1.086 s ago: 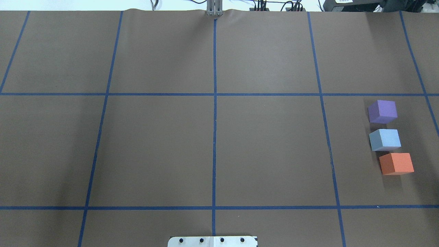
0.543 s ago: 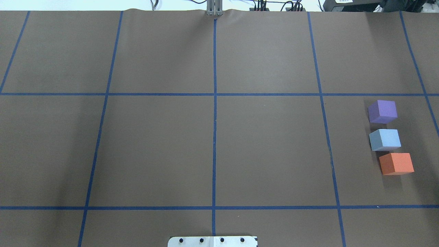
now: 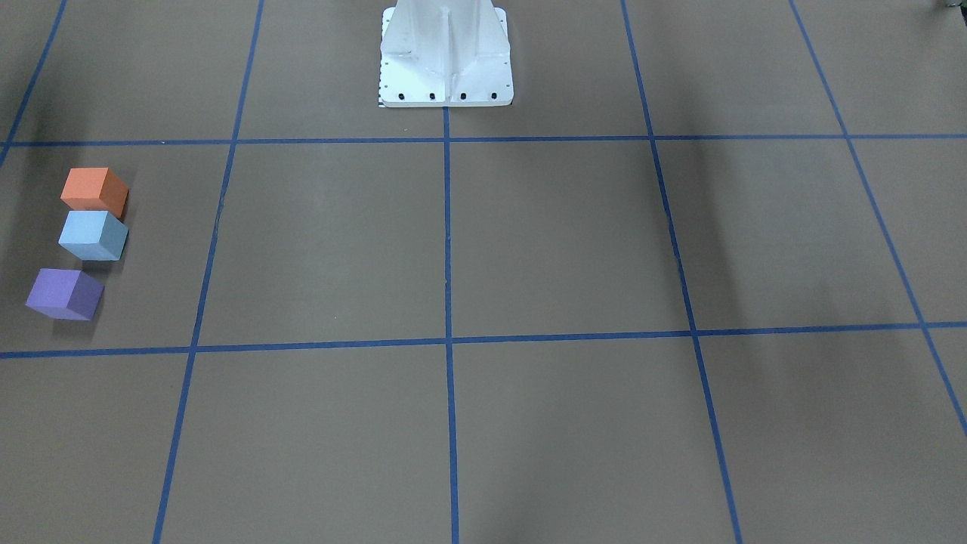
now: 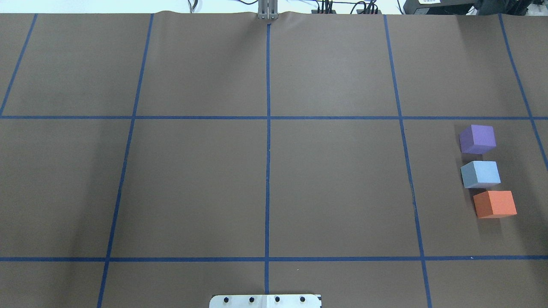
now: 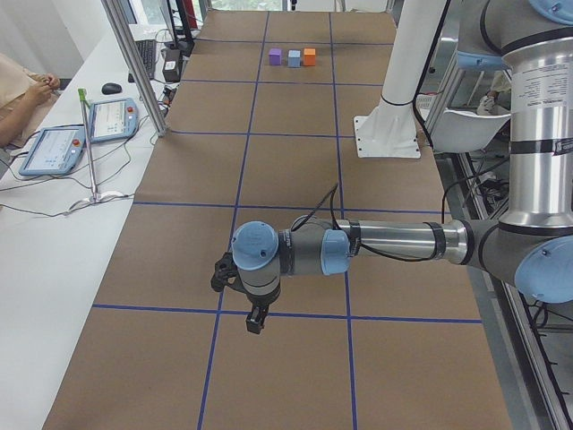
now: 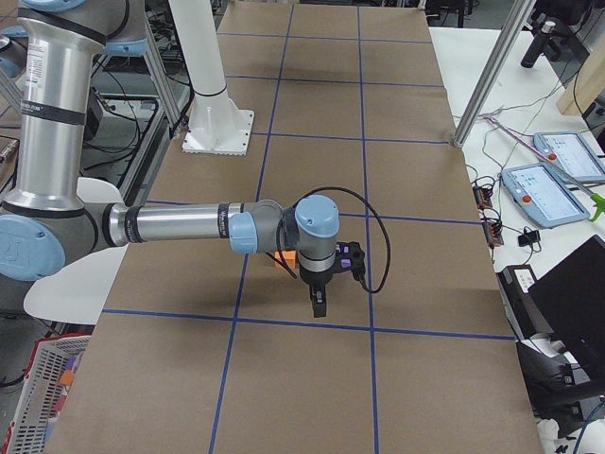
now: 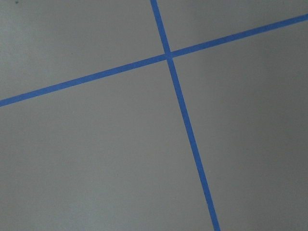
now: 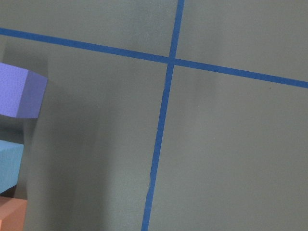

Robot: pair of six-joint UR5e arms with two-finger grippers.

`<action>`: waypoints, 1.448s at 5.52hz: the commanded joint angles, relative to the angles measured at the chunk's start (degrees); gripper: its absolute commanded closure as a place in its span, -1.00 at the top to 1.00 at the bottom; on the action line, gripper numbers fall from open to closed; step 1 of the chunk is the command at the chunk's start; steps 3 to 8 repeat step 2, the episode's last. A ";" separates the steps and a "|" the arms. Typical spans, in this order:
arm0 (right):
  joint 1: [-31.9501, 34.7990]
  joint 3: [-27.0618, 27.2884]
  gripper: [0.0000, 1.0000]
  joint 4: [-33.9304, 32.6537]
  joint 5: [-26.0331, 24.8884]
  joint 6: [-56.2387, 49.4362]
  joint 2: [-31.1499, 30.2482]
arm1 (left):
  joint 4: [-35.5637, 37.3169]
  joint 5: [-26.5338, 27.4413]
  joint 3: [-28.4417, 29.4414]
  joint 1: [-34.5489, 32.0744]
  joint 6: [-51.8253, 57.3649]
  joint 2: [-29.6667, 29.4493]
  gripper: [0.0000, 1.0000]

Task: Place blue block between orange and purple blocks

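Note:
The purple block, the light blue block and the orange block stand in a short row on the brown table at the right. The blue block is between the other two, close to the orange one. The same row shows in the front view as orange, blue, purple. The right wrist view catches their edges, with purple uppermost. My left gripper and right gripper show only in the side views, above the table. I cannot tell whether they are open or shut.
The white robot base plate sits at the table's near edge. Blue tape lines divide the table into squares. Tablets and a thin stand sit on the white side table. A metal post stands beside the table.

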 commanded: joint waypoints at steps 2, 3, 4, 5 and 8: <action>0.00 0.00 1.00 -0.05 0.00 -0.11 -0.09 | -0.09 0.00 -0.17 0.18 0.00 -0.16 1.00; 0.00 0.00 1.00 -0.05 0.00 -0.11 -0.09 | -0.09 0.00 -0.17 0.18 0.00 -0.16 1.00; 0.00 0.00 1.00 -0.05 0.00 -0.11 -0.09 | -0.09 0.00 -0.17 0.18 0.00 -0.16 1.00; 0.00 0.00 1.00 -0.05 0.00 -0.11 -0.09 | -0.09 0.00 -0.17 0.18 0.00 -0.16 1.00; 0.00 0.00 1.00 -0.05 0.00 -0.11 -0.09 | -0.09 0.00 -0.17 0.18 0.00 -0.16 1.00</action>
